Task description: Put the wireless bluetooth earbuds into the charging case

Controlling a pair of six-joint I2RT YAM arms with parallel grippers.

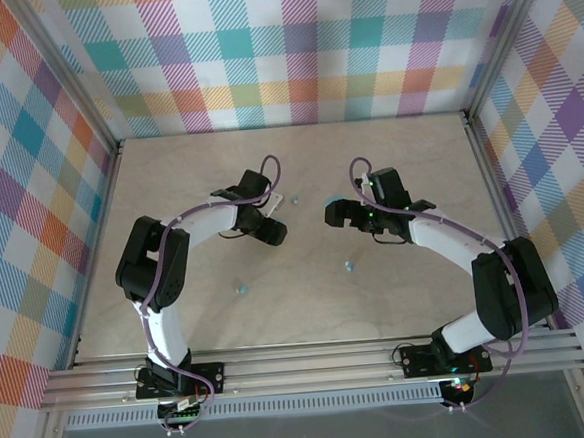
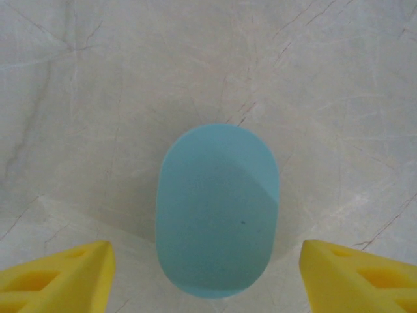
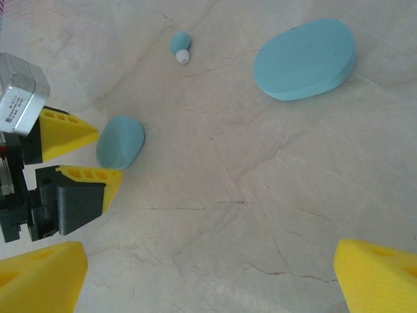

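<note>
A light-blue oval charging case (image 2: 218, 208) rests on the table between the yellow fingertips of my left gripper (image 2: 207, 261). The jaws are open and straddle it, with a gap on each side. In the right wrist view the same case (image 3: 120, 142) sits between the left gripper's fingers (image 3: 65, 134). A second, flat oval case (image 3: 305, 59) lies farther off. One pale-blue earbud (image 3: 180, 45) with a white tip lies loose near it. Two more earbuds (image 1: 242, 288) (image 1: 347, 266) lie on the table nearer the arm bases. My right gripper (image 3: 208, 280) hovers open over bare table.
The pale marbled tabletop (image 1: 308, 308) is fenced by metal posts and checked cloth walls (image 1: 290, 49). The two grippers (image 1: 273, 228) (image 1: 340, 214) face each other closely at mid-table. A rail (image 1: 312, 363) runs along the near edge.
</note>
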